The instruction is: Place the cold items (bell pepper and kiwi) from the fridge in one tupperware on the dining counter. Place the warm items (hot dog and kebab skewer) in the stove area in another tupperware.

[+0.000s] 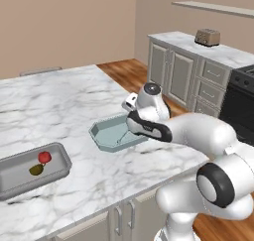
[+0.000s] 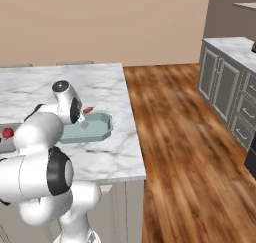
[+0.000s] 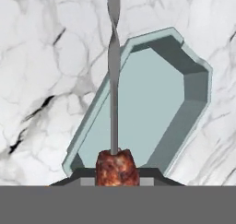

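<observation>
Marble counter holds a grey tupperware at lower left with bell pepper and kiwi inside — done — while the gripper, clamped on the kebab skewer, hangs over the empty teal tupperware — hot dog still to fetch.

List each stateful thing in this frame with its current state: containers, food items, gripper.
gripper: shut on the kebab skewer, above the teal tupperware
kebab skewer: held, not yet released
teal tupperware: on the marble counter, lidless, no food visible in it
grey tupperware: on the counter, lidless, holds two items
bell pepper: inside the grey tupperware
kiwi: inside the grey tupperware, beside the pepper
</observation>
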You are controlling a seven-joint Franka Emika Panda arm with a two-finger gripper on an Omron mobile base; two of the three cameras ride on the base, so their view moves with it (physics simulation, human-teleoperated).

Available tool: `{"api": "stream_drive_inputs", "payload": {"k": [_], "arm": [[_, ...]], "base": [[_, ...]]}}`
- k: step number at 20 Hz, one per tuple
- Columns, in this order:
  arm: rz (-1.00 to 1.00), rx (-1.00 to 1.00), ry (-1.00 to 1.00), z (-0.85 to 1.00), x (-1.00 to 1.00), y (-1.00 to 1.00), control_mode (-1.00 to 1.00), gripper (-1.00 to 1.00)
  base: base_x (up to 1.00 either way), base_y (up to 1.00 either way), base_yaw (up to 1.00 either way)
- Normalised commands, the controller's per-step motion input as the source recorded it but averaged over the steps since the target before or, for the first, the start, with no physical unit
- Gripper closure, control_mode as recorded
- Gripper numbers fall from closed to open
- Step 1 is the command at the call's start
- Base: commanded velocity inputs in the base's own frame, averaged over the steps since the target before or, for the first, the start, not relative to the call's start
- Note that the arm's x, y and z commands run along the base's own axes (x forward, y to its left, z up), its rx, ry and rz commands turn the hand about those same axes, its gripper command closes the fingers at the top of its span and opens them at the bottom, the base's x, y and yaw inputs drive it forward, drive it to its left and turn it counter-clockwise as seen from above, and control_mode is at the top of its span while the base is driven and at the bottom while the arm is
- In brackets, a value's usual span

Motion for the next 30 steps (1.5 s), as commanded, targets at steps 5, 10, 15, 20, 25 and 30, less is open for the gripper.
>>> {"api": "stream_drive_inputs", "payload": {"k": [5, 10, 15, 20, 25, 30], "arm": [[-0.2, 0.27, 0.0, -0.49, 0.72, 0.0, -1.0, 1.0], [-0.01, 0.1, 0.06, -0.67, 0.57, 0.0, -1.0, 1.0], [0.0, 0.07, 0.02, -0.53, 0.52, 0.0, -1.0, 1.0], [0.0, 0.06, 0.0, -0.45, 0.54, 0.0, -1.0, 1.0], [0.0, 0.06, -0.02, -0.42, 0.28, 0.0, -1.0, -1.0], [-0.04, 0.03, -0.15, -0.01, -0.17, -0.01, -1.0, -1.0]], "base": [[0.0, 0.0, 0.0], [0.0, 0.0, 0.0], [0.0, 0.0, 0.0], [0.0, 0.0, 0.0], [0.0, 0.0, 0.0], [0.0, 0.0, 0.0]]}}
